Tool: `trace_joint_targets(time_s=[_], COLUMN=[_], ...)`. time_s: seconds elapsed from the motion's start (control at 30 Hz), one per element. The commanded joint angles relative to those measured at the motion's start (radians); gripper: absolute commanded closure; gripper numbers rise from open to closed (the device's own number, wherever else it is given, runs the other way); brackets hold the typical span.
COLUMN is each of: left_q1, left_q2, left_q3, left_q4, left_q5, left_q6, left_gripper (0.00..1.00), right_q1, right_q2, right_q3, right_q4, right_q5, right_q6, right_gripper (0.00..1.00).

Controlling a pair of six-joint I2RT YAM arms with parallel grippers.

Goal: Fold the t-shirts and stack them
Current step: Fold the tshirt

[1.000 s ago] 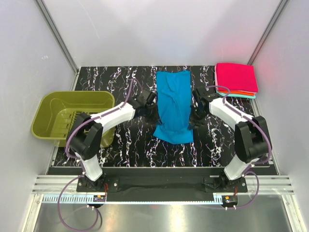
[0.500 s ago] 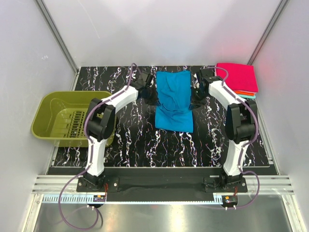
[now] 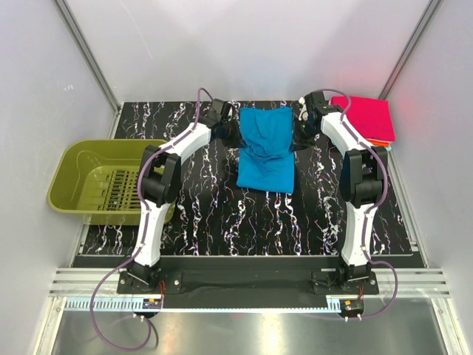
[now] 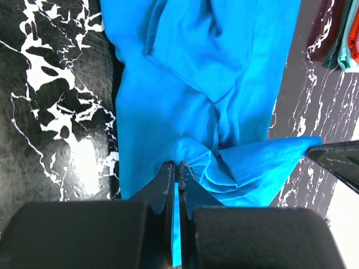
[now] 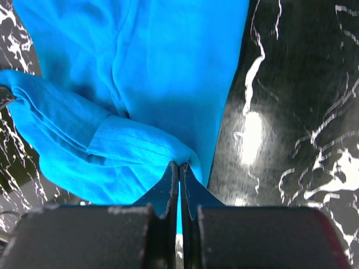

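Note:
A blue t-shirt (image 3: 266,151) lies folded lengthwise on the black marbled table. My left gripper (image 3: 235,133) is shut on its left edge and my right gripper (image 3: 297,134) is shut on its right edge. Both hold a lifted fold over the shirt's far half. In the left wrist view the blue cloth (image 4: 207,101) is pinched at the left gripper's (image 4: 178,164) tips. In the right wrist view the cloth (image 5: 140,84) is pinched at the right gripper's (image 5: 179,164) tips. A stack of folded shirts, red on top (image 3: 362,118), lies at the far right.
An olive-green plastic basket (image 3: 70,181) stands at the table's left edge. White walls close in the back and sides. The stack's orange and teal edges show in the left wrist view (image 4: 349,33).
Both grippers have carried the shirt's near end away from the arm bases toward the far end. The shirt now looks shorter, with its near half doubled over.

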Motion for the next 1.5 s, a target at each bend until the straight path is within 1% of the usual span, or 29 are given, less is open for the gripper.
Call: trace_joint_targets(time_s=[0.0,0.17,0.47,0.63,0.8,0.87,0.9,0.93,0.97,1.0,1.03,1.07,1.13,1.23,1.27,1.3,1.33,1.37,1.43,1.47], left_q1=[0.025,0.048,0.071,0.071,0.086,0.088,0.088,0.089,0.097,0.101,0.105,0.106,0.105,0.106,0.106,0.106,0.105,0.105,0.103,0.102], left_q2=[0.026,0.044,0.113,0.133,0.161,0.182,0.188,0.193,0.185,0.178,0.165,0.133,0.074,-0.002,-0.020,-0.039,-0.074,-0.089,-0.135,-0.148], left_q3=[0.049,0.062,0.132,0.157,0.174,0.193,0.218,0.224,0.226,0.220,0.217,0.203,0.181,0.143,0.113,0.094,0.073,0.028,-0.029,-0.085], left_q4=[0.056,0.102,0.131,0.177,0.230,0.248,0.248,0.248,0.247,0.247,0.248,0.245,0.233,0.195,0.190,0.188,0.181,0.173,0.167,0.168], left_q5=[0.054,0.071,0.116,0.136,0.157,0.154,0.149,0.142,0.128,0.128,0.129,0.131,0.126,0.108,0.103,0.102,0.097,0.081,0.088,0.106], left_q6=[-0.016,-0.031,-0.036,-0.019,-0.039,-0.031,-0.020,-0.020,-0.025,-0.037,-0.036,-0.025,0.004,0.047,0.055,0.069,0.075,0.078,0.082,0.082], left_gripper=[1.00,1.00,1.00,1.00,0.99,0.94,0.88,0.81,0.75,0.74,0.71,0.69,0.62,0.50,0.50,0.50,0.50,0.50,0.51,0.52], right_q1=[-0.010,-0.020,-0.046,-0.060,-0.068,-0.072,-0.074,-0.077,-0.082,-0.088,-0.089,-0.092,-0.092,-0.091,-0.092,-0.092,-0.091,-0.091,-0.091,-0.092], right_q2=[0.033,0.066,0.122,0.171,0.217,0.252,0.269,0.292,0.343,0.366,0.381,0.386,0.357,0.244,0.178,0.144,0.075,0.041,-0.025,-0.070], right_q3=[0.068,0.113,0.211,0.266,0.336,0.369,0.420,0.454,0.496,0.581,0.615,0.651,0.631,0.477,0.374,0.320,0.265,0.149,0.038,-0.048], right_q4=[0.010,0.017,0.020,0.018,0.021,0.021,0.023,0.021,0.014,0.003,-0.011,-0.037,-0.054,-0.049,-0.046,-0.040,-0.023,-0.008,0.036,0.043], right_q5=[-0.038,-0.042,-0.082,-0.099,-0.114,-0.110,-0.107,-0.107,-0.134,-0.151,-0.156,-0.147,-0.134,-0.117,-0.107,-0.107,-0.107,-0.114,-0.122,-0.130], right_q6=[-0.032,-0.037,-0.038,-0.035,-0.024,-0.018,-0.014,0.009,0.018,0.026,0.041,0.048,0.060,0.077,0.078,0.077,0.072,0.071,0.068,0.063], right_gripper=[1.00,1.00,1.00,0.97,0.96,0.92,0.90,0.82,0.79,0.78,0.77,0.70,0.66,0.61,0.60,0.59,0.58,0.57,0.56,0.56])
